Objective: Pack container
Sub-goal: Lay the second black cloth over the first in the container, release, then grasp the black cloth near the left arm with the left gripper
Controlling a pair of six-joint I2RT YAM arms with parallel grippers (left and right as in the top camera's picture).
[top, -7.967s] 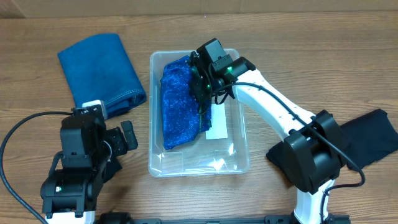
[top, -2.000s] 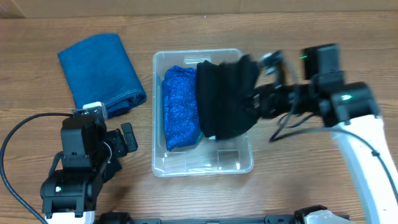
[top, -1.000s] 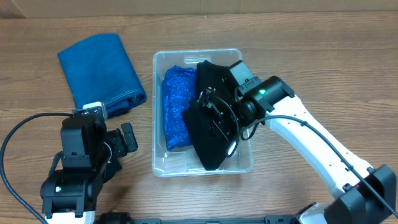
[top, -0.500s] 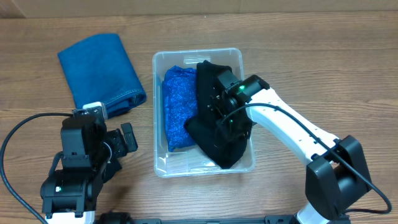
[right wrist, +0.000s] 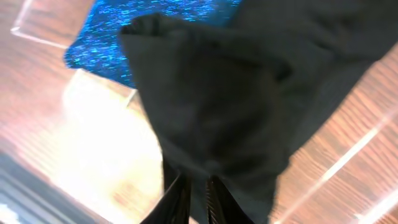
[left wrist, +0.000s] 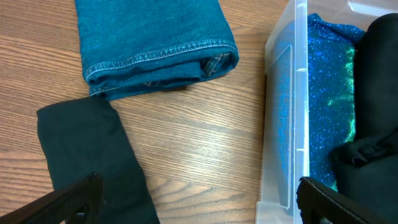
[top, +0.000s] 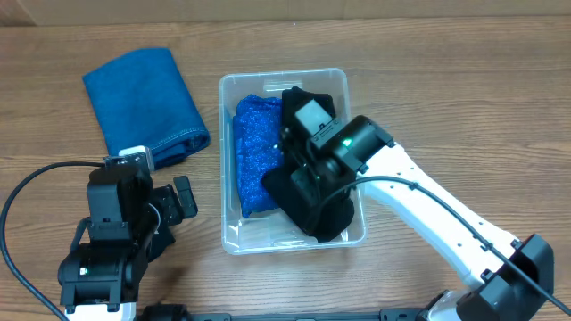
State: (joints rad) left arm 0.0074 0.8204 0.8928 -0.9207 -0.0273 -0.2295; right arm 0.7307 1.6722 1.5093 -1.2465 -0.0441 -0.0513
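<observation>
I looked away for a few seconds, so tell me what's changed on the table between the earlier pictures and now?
The right gripper brought the black cloth from the right side of the table leftward and down into the container, beside the sparkly blue cloth, and is shut on it now. The container shifted slightly right. The denim cloth and the open left gripper stayed put.

No writing, number or sign can be read anywhere here.
</observation>
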